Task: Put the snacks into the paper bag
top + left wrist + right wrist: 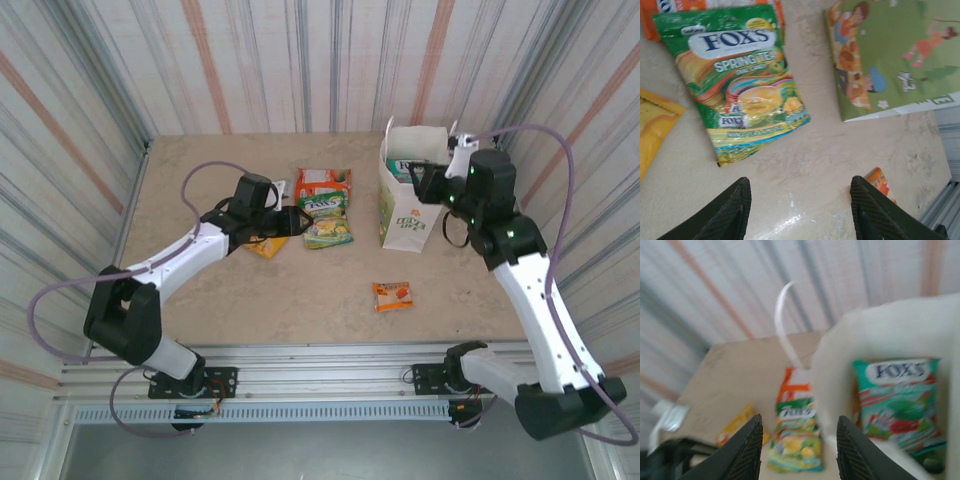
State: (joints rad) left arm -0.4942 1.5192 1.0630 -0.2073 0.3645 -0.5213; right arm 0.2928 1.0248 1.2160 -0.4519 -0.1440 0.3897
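A: Where's the paper bag [408,205]?
B: Upright near the far right corner of the worktop [300,300]; a teal packet [897,400] lies inside; the right pincer [800,450] hangs over its mouth, jaws parted, empty.
A: The others?
B: Green packet [328,225], orange packet [322,182] and yellow packet [265,246] mid-worktop by the left pincer [799,210], also released; a small orange packet [393,295] towards the near edge.
A: The surface, the room?
B: Beige, marbled, glossy; striped corrugated walls [300,60] on three sides.
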